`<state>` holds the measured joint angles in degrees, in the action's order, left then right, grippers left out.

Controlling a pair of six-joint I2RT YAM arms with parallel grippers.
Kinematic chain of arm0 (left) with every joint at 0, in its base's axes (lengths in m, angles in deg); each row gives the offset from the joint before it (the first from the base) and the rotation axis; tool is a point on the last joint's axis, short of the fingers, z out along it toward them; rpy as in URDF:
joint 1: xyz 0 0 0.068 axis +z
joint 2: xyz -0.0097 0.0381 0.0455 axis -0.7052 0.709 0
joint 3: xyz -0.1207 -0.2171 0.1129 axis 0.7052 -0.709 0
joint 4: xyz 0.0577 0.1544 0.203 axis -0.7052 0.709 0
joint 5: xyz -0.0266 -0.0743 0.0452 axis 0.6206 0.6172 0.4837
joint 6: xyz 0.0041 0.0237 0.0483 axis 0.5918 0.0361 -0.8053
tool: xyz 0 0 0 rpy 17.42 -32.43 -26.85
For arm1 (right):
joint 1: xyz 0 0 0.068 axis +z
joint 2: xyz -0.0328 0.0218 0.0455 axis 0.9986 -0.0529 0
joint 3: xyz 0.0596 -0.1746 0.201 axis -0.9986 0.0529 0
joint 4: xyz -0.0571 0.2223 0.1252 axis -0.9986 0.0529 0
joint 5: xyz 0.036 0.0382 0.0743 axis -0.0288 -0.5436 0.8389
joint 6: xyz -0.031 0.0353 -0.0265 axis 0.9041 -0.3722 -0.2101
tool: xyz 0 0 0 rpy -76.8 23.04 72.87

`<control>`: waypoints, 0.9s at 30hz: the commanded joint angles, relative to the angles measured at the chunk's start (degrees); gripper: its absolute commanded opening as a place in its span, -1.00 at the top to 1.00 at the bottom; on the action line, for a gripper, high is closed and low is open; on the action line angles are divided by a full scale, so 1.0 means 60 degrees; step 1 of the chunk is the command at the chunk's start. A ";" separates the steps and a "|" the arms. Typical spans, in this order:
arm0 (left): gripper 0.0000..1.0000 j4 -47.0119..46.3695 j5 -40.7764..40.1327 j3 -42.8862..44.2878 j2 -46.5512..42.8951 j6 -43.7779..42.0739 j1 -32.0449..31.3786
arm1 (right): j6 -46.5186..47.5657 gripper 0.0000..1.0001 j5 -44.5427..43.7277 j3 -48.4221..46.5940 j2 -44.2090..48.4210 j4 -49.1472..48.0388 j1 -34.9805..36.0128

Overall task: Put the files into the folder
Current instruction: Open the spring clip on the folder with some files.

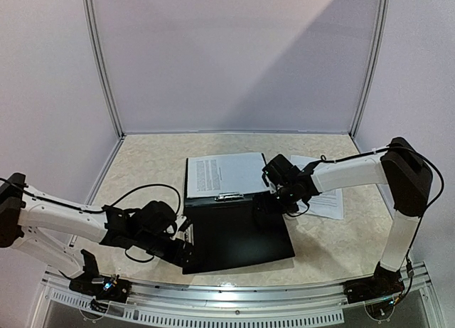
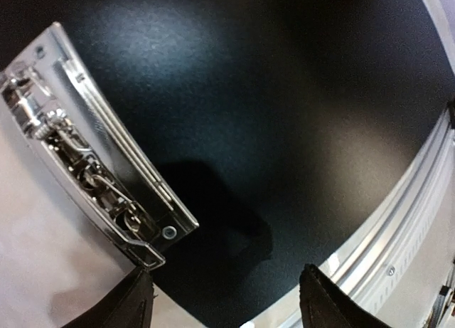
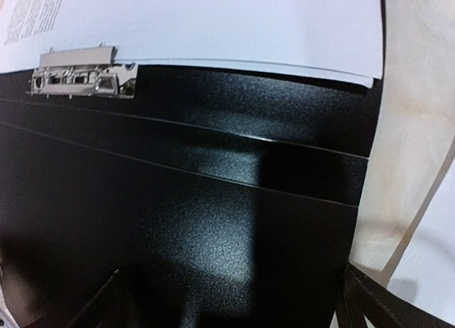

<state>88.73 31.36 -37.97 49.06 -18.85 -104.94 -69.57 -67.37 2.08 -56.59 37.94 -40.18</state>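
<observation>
Left gripper (image 2: 224, 299), jaws apart, is hanging over the open folder (image 1: 238, 235) at its lower-left corner; right gripper (image 3: 231, 299), likewise apart, is hanging centre-frame. Files (image 1: 224, 173) are lying at its clip (image 3: 78, 75), print probably too small to read.

Left arm (image 1: 64, 218): white rounded shells, black joint housings.
Right arm (image 1: 348, 173): white tubular links, bulky black elbow block.
Cables (image 1: 153, 186): thin, black, looping loosely along each arm.
Bases (image 1: 99, 285): black blocks.
Left gripper (image 2: 227, 310): matte black wedge-shaped fingers (image 2: 131, 307).
Right gripper (image 3: 234, 310): dark, angular, black body.
</observation>
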 commanded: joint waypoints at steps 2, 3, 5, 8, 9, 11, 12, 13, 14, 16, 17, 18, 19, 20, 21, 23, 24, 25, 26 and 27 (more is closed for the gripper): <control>-0.42 -0.0427 0.0449 -0.0209 0.0249 0.0611 -0.1097 | 0.0454 -0.98 -0.0675 -0.0141 -0.0163 0.0706 0.0046; -0.41 -0.0438 0.0461 -0.0174 0.0301 0.0642 -0.1213 | 0.0461 -0.98 -0.0872 -0.0188 -0.0048 0.0867 0.0048; -0.40 -0.0054 0.0389 0.0009 0.0264 0.0617 -0.1357 | 0.0478 -0.98 -0.1229 -0.0320 0.0397 0.1318 0.0040; -0.40 0.1480 0.0275 0.0598 -0.0426 0.0326 -0.1381 | 0.0401 -0.98 -0.1475 -0.0287 0.1145 0.1721 0.0073; -0.40 0.2026 0.0176 0.0810 -0.0807 0.0187 -0.1381 | 0.0354 -0.98 -0.1537 -0.0257 0.1589 0.1785 0.0121; -0.40 0.2958 -0.0304 0.1344 -0.1532 -0.0145 -0.1313 | 0.0503 -0.98 -0.1546 -0.0525 0.2132 0.2083 0.0386; -0.40 0.3355 -0.0631 0.1646 -0.1841 -0.0280 -0.1218 | 0.0626 -0.98 -0.1674 -0.0864 0.2273 0.2409 0.0630; -0.40 0.3706 -0.0983 0.1876 -0.2052 -0.0376 -0.1020 | 0.0800 -0.98 -0.1894 -0.1183 0.2278 0.2651 0.0963; -0.40 0.4005 -0.1259 0.2081 -0.2195 -0.0436 -0.0722 | 0.0931 -0.98 -0.2137 -0.1492 0.2260 0.2788 0.1314; -0.34 0.4424 -0.1782 0.2251 -0.2208 -0.0389 0.0153 | 0.0990 -0.98 -0.2926 -0.1738 0.2277 0.2475 0.2201; -0.31 0.4519 -0.1991 0.2238 -0.2130 -0.0377 0.0626 | 0.1056 -0.98 -0.3488 -0.1720 0.2408 0.2017 0.2789; -0.26 0.4487 -0.2167 0.2155 -0.2022 -0.0357 0.0994 | 0.1361 -0.97 -0.4078 -0.1647 0.2502 0.1504 0.3348; -0.20 0.4324 -0.2125 0.2094 -0.1851 -0.0503 0.1326 | 0.1603 -0.97 -0.4574 -0.1462 0.2676 0.0861 0.3903; -0.14 0.4159 -0.2080 0.2108 -0.1676 -0.0622 0.1640 | 0.1911 -0.98 -0.4475 -0.1058 0.2789 0.0068 0.4036; -0.09 0.4032 -0.2189 0.2168 -0.1469 -0.0704 0.1833 | 0.1942 -0.98 -0.3862 -0.0346 0.3003 -0.1352 0.3910; -0.02 0.3722 -0.2408 0.2344 -0.1104 -0.0852 0.2047 | 0.1451 -0.97 -0.1381 0.1467 0.3538 -0.4157 0.3204; 0.00 0.3514 -0.2365 0.2399 -0.0901 -0.0902 0.2153 | 0.1237 -0.98 -0.0123 0.2229 0.3699 -0.5208 0.2923; 0.02 0.3347 -0.2278 0.2405 -0.0709 -0.0939 0.2238 | 0.0730 -0.98 0.0780 0.2601 0.3704 -0.5735 0.2837; 0.03 0.3176 -0.2168 0.2361 -0.0540 -0.0957 0.2302 | 0.0573 -0.97 0.1134 0.2418 0.3471 -0.5486 0.2920; 0.05 0.2943 -0.2028 0.2270 -0.0408 -0.0953 0.2354 | 0.0688 -0.91 0.1316 0.1808 0.3178 -0.4786 0.3131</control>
<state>109.74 19.03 -24.07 43.67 -22.67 -92.50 -62.38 -74.39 13.14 -35.00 19.67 -19.68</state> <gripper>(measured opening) 0.491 0.988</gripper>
